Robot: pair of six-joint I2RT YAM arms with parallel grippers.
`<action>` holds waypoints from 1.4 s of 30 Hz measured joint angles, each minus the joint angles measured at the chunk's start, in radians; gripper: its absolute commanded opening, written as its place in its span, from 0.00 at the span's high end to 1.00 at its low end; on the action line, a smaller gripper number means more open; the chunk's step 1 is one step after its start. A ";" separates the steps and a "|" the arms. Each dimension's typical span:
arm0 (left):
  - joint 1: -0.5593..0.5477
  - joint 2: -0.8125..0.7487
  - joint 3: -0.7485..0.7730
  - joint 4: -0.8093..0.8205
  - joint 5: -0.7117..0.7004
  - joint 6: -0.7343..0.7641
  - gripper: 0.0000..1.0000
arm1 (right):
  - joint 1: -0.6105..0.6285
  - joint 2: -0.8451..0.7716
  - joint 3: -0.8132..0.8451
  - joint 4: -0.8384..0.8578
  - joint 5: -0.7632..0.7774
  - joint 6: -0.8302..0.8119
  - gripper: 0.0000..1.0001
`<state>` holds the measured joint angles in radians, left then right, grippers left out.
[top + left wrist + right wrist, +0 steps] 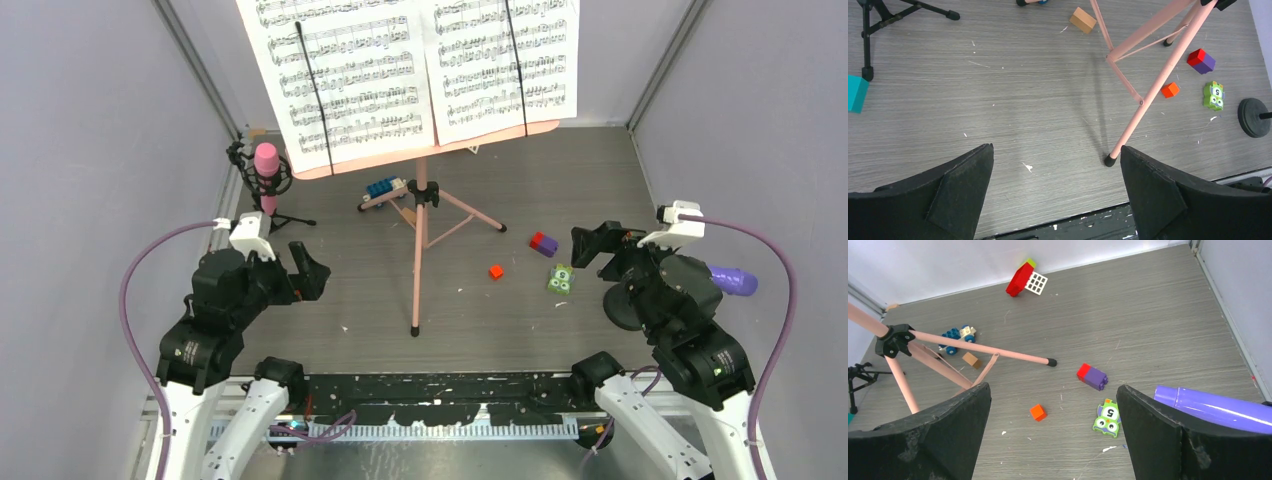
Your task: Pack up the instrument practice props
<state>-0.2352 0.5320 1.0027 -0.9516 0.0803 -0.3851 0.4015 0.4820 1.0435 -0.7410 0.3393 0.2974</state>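
The pink music rack (421,240) stands mid-table on tripod legs (1158,85) (983,351), carrying white sheet-music pages (350,80). At back left a pink microphone (266,165) sits upright in a black mount (868,30). The purple microphone (735,281) (1218,407) lies level at the right, above a round black base (625,305) (1253,117). My left gripper (305,275) (1055,150) hangs open over bare table, its fingers well above and left of the stand's near foot (1109,160). My right gripper (595,250) (1053,387) is open, holding nothing, just left of the purple microphone.
Loose toys lie around the stand: a blue car (383,190), a red-purple block (544,244), an orange cube (1038,412), a green owl block (1107,419), a tan block (1083,20), a teal block (857,92). Walls close in on both sides.
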 measured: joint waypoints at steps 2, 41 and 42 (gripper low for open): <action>0.000 0.000 0.000 0.000 -0.001 0.000 0.00 | 0.000 0.000 0.000 0.000 0.013 0.001 0.00; 0.000 0.391 1.007 -0.155 0.097 -0.026 0.04 | 0.000 0.032 0.421 -0.310 -0.163 0.019 0.00; 0.000 0.391 1.012 -0.156 0.101 -0.027 0.04 | 0.000 0.036 0.436 -0.312 -0.187 0.020 0.00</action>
<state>-0.2352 0.9226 2.0148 -1.1072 0.1814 -0.4118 0.4015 0.5179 1.4799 -1.0527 0.1524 0.3176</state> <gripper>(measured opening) 0.965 0.996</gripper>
